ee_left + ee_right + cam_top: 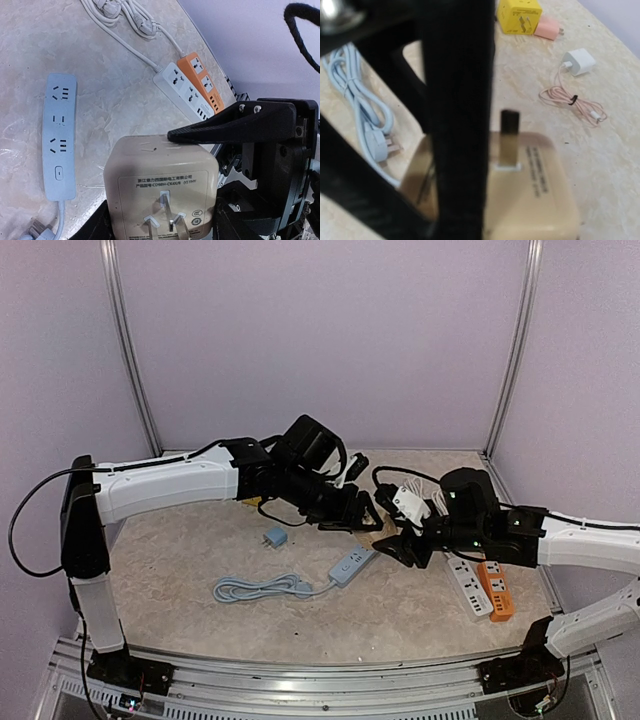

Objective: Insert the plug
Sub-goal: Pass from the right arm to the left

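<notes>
The plug [162, 185] is a cream cube with three metal prongs facing the left wrist camera. My left gripper [162, 222] is shut on its two sides, above the table. One finger [235, 122] of the right gripper lies on the cube's top edge. In the right wrist view the plug [535, 185] fills the bottom, with a black finger [460, 125] crossing in front of it, and my right gripper [490, 220] is shut on it. From above, the left gripper [365, 512] and right gripper [405, 540] meet mid-table. A light blue power strip [60, 135] [352, 565] lies flat below them.
The blue strip's coiled cord [255, 588] lies toward the front left, with a small blue adapter [274, 537] behind it. A white strip [467, 585] and an orange strip [497, 590] lie at the right. A white charger [580, 62] and a yellow cube [520, 15] sit farther back.
</notes>
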You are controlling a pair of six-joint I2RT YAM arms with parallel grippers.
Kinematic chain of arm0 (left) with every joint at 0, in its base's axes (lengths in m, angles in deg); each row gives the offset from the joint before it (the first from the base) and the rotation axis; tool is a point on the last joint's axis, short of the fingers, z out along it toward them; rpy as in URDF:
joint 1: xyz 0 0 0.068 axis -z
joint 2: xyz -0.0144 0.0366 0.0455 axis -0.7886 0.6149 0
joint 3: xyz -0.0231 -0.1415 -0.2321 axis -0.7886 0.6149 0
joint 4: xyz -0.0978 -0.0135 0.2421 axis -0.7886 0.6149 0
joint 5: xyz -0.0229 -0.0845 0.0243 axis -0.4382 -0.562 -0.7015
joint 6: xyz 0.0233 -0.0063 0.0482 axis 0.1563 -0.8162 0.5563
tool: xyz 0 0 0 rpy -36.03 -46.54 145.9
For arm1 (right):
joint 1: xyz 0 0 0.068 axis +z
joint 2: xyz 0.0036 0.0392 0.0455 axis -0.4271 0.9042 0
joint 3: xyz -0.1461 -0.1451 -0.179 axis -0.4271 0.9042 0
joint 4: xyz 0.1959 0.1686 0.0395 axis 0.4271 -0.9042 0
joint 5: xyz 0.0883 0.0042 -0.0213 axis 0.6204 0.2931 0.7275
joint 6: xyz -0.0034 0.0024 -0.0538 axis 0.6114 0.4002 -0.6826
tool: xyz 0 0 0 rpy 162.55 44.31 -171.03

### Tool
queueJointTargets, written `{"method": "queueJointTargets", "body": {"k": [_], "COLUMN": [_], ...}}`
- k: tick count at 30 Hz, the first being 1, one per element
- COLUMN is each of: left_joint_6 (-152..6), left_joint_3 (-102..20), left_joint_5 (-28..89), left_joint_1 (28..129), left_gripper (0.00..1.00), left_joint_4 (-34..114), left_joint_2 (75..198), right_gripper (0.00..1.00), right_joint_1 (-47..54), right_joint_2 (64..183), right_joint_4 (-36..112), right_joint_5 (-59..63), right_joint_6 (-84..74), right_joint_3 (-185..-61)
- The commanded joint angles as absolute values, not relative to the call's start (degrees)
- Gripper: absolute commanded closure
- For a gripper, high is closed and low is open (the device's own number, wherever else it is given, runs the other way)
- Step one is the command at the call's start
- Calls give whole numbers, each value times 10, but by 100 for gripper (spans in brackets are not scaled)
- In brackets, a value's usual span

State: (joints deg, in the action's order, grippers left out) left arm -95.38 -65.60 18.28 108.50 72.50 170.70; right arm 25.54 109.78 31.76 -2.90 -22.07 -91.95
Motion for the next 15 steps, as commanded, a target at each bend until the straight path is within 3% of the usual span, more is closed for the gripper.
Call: {"method": "queueJointTargets", "body": {"k": [1, 6, 15], "left_joint_6": [-984, -1009, -1012], "left_joint_3": [-622, -552, -464], "left_joint_5": [145, 99, 52], "left_joint_1": [1078, 1061, 1050], "left_gripper": [93, 97, 100], "left_joint_4": [645, 541, 397], "left_joint_2": [1693, 1649, 1590], "right_gripper": [50, 26, 8], "right_joint_1": [260, 260, 261], "right_joint_2": [1067, 1016, 923], "right_joint_4": [368, 410, 482], "right_joint_5": [-17, 0, 19], "right_joint_6": [-225, -237, -209], "right_joint_3": [-913, -875, -824]}}
